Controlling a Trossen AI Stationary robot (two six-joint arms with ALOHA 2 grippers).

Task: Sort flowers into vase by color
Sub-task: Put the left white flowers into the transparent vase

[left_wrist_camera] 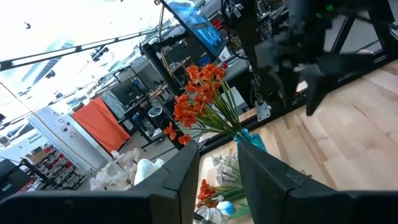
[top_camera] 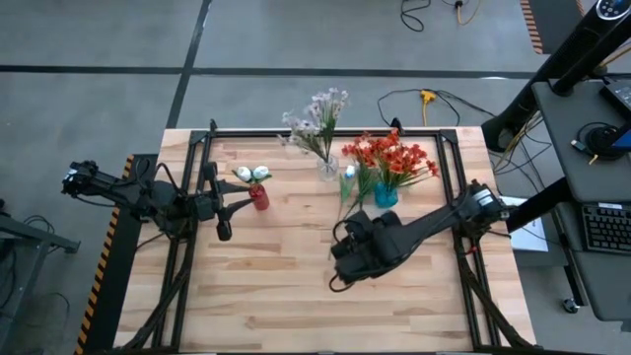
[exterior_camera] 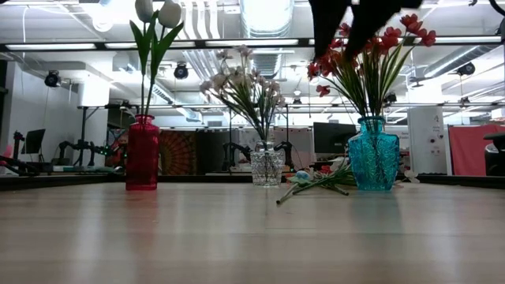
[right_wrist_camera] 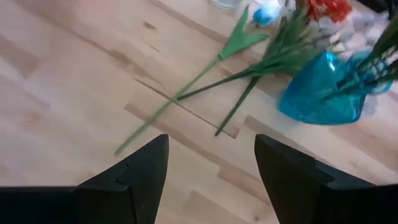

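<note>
The right pincer (right_wrist_camera: 211,180) hovers spread above loose green-stalked flowers (right_wrist_camera: 205,81) lying on the wooden desk (right_wrist_camera: 74,81), poised to pick one; the left pincer (left_wrist_camera: 217,180) waits, slightly parted and empty.

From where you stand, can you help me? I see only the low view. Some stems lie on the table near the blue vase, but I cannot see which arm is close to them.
Observer: The right gripper hangs above the loose stems, which lie on the table to the left of the blue vase.
Operator: Are its fingers open?
Observer: Yes, the right wrist view shows them apart, with nothing between them.
Operator: How many stems lie there?
Observer: About three green stalks, crossing each other; one ends in a pale blue-white bud.
Operator: And the left arm?
Observer: The left gripper waits beside the red vase, holding nothing that I can see.
</note>
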